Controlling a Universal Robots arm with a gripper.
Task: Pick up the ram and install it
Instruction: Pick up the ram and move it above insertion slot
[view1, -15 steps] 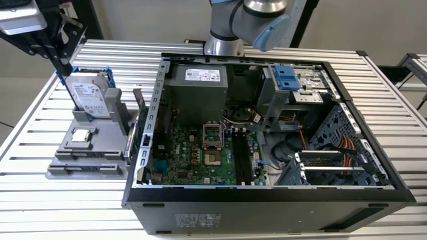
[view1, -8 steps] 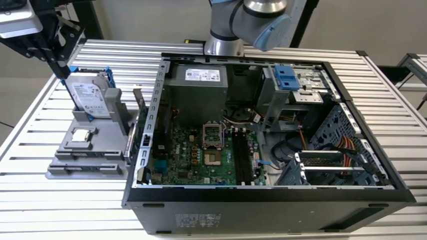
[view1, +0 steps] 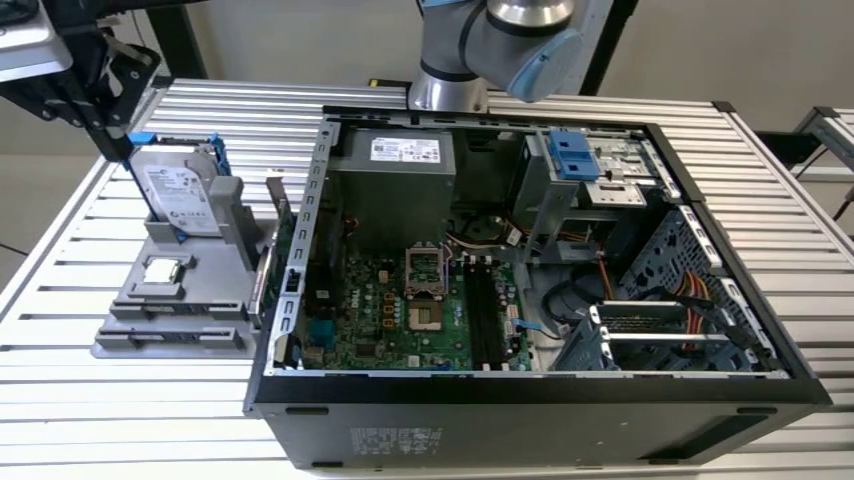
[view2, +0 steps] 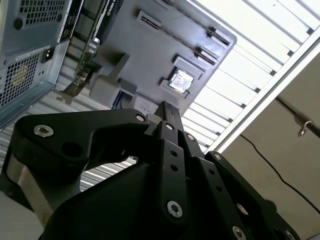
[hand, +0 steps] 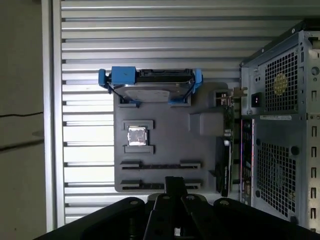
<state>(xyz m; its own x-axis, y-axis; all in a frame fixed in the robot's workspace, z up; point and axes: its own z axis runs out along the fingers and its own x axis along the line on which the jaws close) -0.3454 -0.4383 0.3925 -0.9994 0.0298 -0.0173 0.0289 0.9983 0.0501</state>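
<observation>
Your tool (view1: 118, 138) hangs above the grey holder (view1: 127, 310) on the desk (view1: 134, 420), at the exterior view's left of the open computer case (view1: 534, 398), jaws drawn narrow. You cannot tell where the ram lies.

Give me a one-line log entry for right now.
tool: shut | position: above grey plastic parts tray | tray holds: boxy silver hard drive, small square silver chip | beside tray: open black computer tower

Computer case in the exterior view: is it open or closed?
Open: the computer case has no panel on top, leaving the motherboard exposed.
</observation>
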